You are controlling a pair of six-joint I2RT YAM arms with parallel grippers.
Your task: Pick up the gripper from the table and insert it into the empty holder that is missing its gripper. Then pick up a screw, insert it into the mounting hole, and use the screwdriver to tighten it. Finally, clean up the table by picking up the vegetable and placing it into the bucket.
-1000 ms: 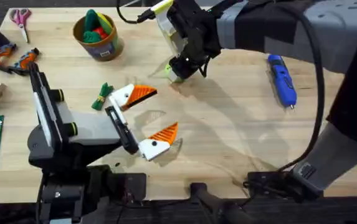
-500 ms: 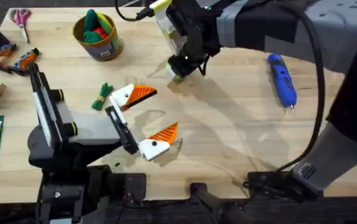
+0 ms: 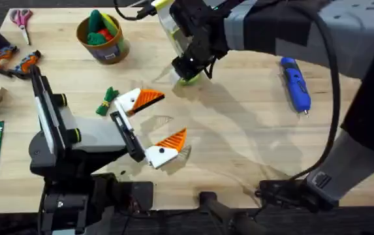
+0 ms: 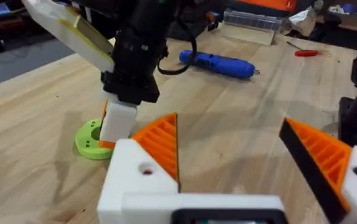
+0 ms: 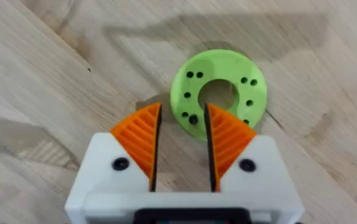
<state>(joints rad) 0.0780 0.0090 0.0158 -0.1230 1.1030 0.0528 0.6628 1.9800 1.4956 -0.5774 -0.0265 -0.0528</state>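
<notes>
Nearest you, your left gripper point(image 3: 155, 124) rests low over the table point(image 3: 239, 143) with its white, orange-padded fingers spread wide; nothing sits between the pads. Just beyond its far finger lies the vegetable point(image 3: 107, 101), the small green bundle with a yellowish band, flat on the wood and apart from the gripper.

Farther out, past the middle of the table, your right gripper point(image 5: 181, 146) hangs over the lime-green disc point(image 5: 218, 92). Its two orange pads stand close together with a narrow slot between them, and nothing is pinched in that slot. The pad tips reach the disc's near edge; from the left wrist view you can see the gripper's white body coming down at the disc's rim, though you cannot tell whether it touches.

To the right, well apart from both grippers, the screwdriver point(image 3: 295, 82) lies on its side on the table with its thin metal tip pointing toward you.

At the far left sits the bucket point(image 3: 102, 36), upright, holding green, red and yellow toys.
</notes>
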